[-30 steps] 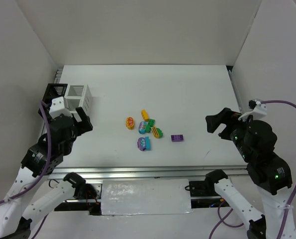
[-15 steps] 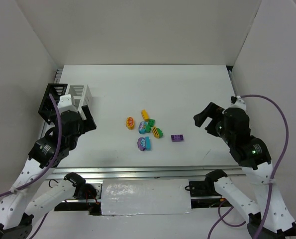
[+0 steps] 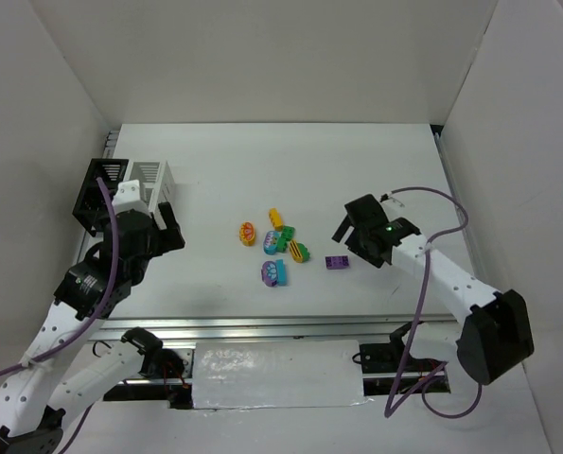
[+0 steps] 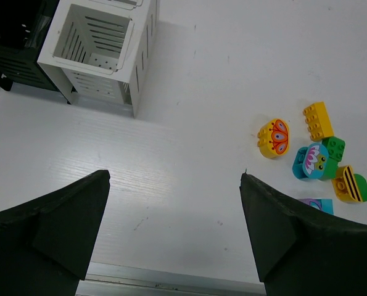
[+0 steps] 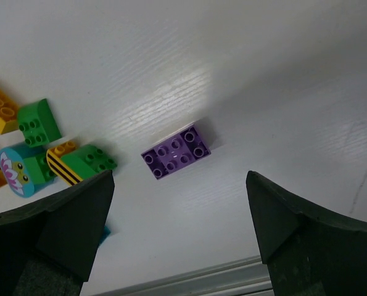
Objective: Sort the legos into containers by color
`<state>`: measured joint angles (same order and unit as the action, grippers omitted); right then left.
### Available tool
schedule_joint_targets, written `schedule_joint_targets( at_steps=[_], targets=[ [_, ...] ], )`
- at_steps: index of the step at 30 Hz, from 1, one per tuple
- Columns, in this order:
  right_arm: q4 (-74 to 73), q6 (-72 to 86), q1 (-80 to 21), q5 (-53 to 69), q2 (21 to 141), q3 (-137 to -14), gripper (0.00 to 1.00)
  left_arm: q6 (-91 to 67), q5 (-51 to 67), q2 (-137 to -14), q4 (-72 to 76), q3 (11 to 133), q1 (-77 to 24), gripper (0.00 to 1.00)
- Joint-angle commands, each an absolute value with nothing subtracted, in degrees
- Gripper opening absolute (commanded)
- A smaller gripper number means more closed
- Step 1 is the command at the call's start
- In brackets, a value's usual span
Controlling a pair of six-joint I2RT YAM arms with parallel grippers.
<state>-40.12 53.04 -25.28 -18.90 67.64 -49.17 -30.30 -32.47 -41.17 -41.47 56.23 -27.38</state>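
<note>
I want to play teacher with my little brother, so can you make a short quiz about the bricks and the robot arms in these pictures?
1. True or false: the purple brick lies apart from the other bricks.
2. Which bin stands closer to the bricks? A: the black bin. B: the white bin.
3. Fill the gap: the right arm's jaws, pointed at the purple brick, stand ___.
Key: 1 true. 2 B. 3 open.
</note>
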Motion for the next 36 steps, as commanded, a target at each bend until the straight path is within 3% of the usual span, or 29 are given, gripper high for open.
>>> schedule_joint_targets(
  at_steps=[1, 8, 15, 19, 25, 28, 29, 30, 36],
  targets=[
    [-36.3, 61.3, -27.7, -24.6, 71.4, -49.3, 0.94, -28.4, -30.1, -41.5, -38.3, 55.9, -26.9, 1.00],
    [-34.5, 74.5, -30.6, -25.9, 75.8, -46.4, 0.95, -27.4, -26.4, -41.6, -37.2, 55.4, -26.8, 0.99],
    [-35.9, 79.5, -32.3, -26.0, 84.3, -49.0, 0.85, -26.9, -23.5, -41.4, -36.6, 55.1, -26.8, 1.00],
    [-36.5, 81.4, -32.8, -26.7, 86.4, -48.8, 0.84, -26.9, -23.0, -41.0, -36.6, 55.1, -26.8, 0.99],
    [-35.6, 81.7, -32.9, -26.5, 88.4, -48.6, 0.61, -26.7, -22.7, -40.1, -36.4, 54.9, -26.9, 1.00],
    [-34.9, 81.8, -32.8, -26.5, 88.4, -47.6, 0.37, -26.7, -22.6, -40.1, -36.4, 54.9, -26.8, 1.00],
    [-34.8, 82.3, -33.0, -26.5, 88.4, -47.5, 0.11, -26.7, -22.6, -40.2, -36.4, 54.8, -26.9, 1.00],
    [-35.9, 83.1, -33.0, -27.0, 88.4, -47.3, 0.00, -26.7, -22.6, -40.2, -36.4, 54.9, -26.9, 1.00],
    [-36.0, 79.4, -33.5, -28.8, 86.8, -48.4, 0.00, -26.8, -22.6, -40.9, -36.5, 55.0, -26.9, 1.00]
  ],
)
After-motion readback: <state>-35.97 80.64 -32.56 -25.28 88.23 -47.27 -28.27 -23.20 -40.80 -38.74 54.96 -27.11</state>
